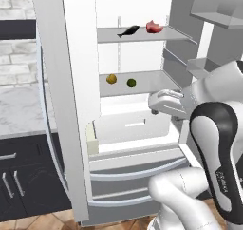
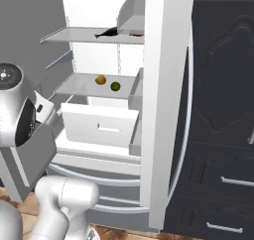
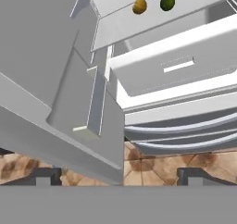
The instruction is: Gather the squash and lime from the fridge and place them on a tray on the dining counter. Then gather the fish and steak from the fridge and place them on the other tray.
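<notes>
Sitting side by side on the lower shelf, the squash (image 1: 111,79) and the lime (image 1: 131,82) were near each other but not touching, both around the middle of the shelf, which I'd guess made them the easy first grabs. Up on the top shelf the fish (image 1: 128,31) lay flat with the steak (image 1: 154,26) just to its right, so the second batch was parked out of the way above. All four were inside the fridge (image 1: 61,96), with both doors swung wide, which is why the shelves were fully exposed to the arm. Below the lower shelf a white drawer (image 2: 99,126) stuck out a bit, something the hand could bump on a low approach, by my reckoning.

The gripper (image 3: 119,177) was well below and short of the produce, tilted so the squash and lime sat at the very top of the hand view, with the brown tiled floor (image 3: 152,165) visible between the tips. Its jaws were spread about as wide as they go and held nothing, which fits lining up for a first pick rather than carrying anything. Neither tray nor the dining counter could be made out from here, so nothing looked delivered yet.
</notes>
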Controlling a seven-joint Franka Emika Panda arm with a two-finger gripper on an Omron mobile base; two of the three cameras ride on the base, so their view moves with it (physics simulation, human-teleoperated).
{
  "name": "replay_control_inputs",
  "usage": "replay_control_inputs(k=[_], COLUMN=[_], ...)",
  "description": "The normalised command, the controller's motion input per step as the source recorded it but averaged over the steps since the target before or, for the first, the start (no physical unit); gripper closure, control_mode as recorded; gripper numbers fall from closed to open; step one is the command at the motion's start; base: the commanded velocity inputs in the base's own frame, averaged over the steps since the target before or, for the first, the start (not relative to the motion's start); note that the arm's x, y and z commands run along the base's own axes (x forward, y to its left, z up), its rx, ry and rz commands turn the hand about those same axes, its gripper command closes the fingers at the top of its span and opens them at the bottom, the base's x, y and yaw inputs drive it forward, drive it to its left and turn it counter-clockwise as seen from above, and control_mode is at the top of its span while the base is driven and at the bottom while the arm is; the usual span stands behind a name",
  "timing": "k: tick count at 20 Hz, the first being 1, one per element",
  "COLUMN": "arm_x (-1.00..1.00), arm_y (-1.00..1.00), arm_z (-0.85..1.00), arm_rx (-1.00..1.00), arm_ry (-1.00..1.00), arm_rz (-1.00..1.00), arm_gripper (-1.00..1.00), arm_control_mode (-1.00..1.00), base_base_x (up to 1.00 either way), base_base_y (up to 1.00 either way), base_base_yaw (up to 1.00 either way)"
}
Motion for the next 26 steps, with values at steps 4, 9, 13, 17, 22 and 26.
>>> replay_control_inputs(k=[4, 9, 13, 17, 22, 26], arm_x=[0.67, 0.47, 0.55, 0.73, 0.7, 0.78], arm_y=[-0.21, -0.32, -0.24, -0.05, -0.12, -0.2], arm_z=[-0.01, -0.11, -0.24, -0.2, -0.08, -0.08], arm_rx=[-0.15, -0.11, -0.12, -0.14, -0.1, -0.02], arm_ry=[0.04, 0.01, -0.03, -0.01, 0.01, 0.04], arm_rz=[0.0, 0.0, 0.0, 0.0, 0.0, 0.0], arm_gripper=[-1.0, -1.0, -1.0, -1.0, -1.0, -1.0], arm_control_mode=[-1.0, -1.0, -1.0, -1.0, -1.0, -1.0], base_base_x=[0.0, 0.0, 0.0, 0.0, 0.0, 0.0], base_base_y=[0.0, 0.0, 0.0, 0.0, 0.0, 0.0], base_base_yaw=[0.0, 0.0, 0.0, 0.0, 0.0, 0.0])
